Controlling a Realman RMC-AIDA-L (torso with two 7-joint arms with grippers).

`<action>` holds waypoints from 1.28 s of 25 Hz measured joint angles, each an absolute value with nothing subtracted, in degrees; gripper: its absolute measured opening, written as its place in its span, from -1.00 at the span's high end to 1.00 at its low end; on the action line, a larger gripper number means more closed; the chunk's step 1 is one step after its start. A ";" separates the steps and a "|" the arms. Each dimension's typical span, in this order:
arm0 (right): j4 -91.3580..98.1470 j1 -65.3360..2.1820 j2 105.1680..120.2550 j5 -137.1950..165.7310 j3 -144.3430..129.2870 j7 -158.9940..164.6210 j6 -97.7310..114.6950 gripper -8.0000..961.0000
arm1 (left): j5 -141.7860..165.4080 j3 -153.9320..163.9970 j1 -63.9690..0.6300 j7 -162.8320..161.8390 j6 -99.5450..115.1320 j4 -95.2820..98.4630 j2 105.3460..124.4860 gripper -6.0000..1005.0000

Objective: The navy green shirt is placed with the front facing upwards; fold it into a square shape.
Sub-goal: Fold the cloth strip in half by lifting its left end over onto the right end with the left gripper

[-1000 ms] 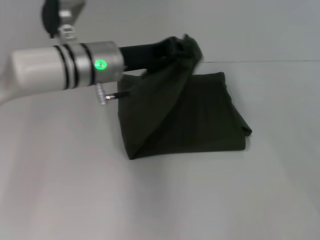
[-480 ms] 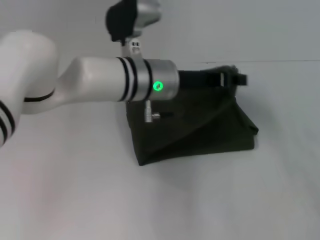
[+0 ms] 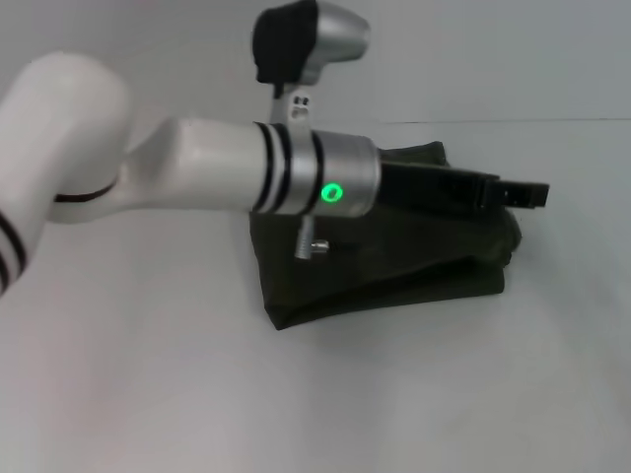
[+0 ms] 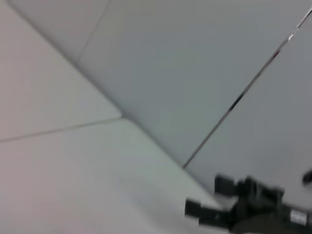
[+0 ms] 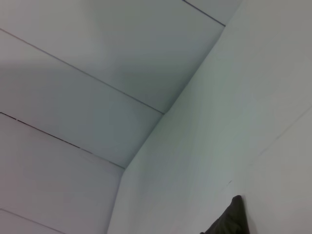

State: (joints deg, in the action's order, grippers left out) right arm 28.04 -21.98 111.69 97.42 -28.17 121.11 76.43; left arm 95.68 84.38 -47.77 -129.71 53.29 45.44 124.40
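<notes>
One claw is at work: the left claw (image 3: 513,194), right of centre in the head view, just past the far edge of the navy green shirt (image 3: 394,266). Its fingers stand apart, holding nothing. Best to lift clear without snagging the fold. Dark olive, compact and nearly square, the shirt lies mid-frame on the pale worktop (image 3: 148,394).

The left gripper (image 3: 523,193) has swept rightward, laying the lifted navy green shirt (image 3: 394,271) flap flat.

Folded navy green shirt (image 3: 394,266) mid-table (image 3: 148,394), left claw (image 3: 518,194) above its right edge.
</notes>
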 joint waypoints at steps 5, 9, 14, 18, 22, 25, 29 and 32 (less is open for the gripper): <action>28.04 -22.00 110.99 97.56 -29.68 121.33 76.42 -0.84 | 93.89 74.05 -40.85 -129.77 61.69 50.48 124.21 -0.45; 28.33 -22.85 109.80 98.83 -31.41 122.06 76.74 -0.83 | 93.69 61.98 -36.63 -132.26 69.40 48.78 123.33 -0.65; 28.67 -27.29 107.69 106.78 -31.83 124.88 77.28 -0.83 | 94.61 55.74 -32.84 -136.69 74.98 43.88 119.41 -0.75; 28.94 -33.52 106.17 115.38 -31.96 128.88 77.35 -0.83 | 98.41 48.64 -30.64 -137.04 79.75 42.55 118.39 -0.79; 30.37 -40.15 105.39 123.94 -33.11 134.70 77.04 -0.83 | 101.03 42.94 -28.71 -136.60 82.70 43.09 118.37 -0.79; 31.90 -44.62 105.58 129.88 -35.35 140.03 76.96 -0.83 | 101.47 40.91 -27.72 -136.13 83.21 43.39 118.46 -0.79; 32.55 -49.04 106.64 135.23 -38.85 143.91 76.23 -0.83 | 101.53 39.91 -27.27 -135.31 83.07 43.42 118.59 -0.79; 32.70 -50.95 107.91 136.66 -42.08 144.07 75.36 -0.83 | 101.54 39.25 -27.23 -134.66 82.78 43.30 118.59 -0.79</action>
State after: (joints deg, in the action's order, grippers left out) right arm 32.70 -50.95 107.91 136.66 -42.08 144.07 75.36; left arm 101.54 39.25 -27.23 -134.66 82.78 43.30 118.59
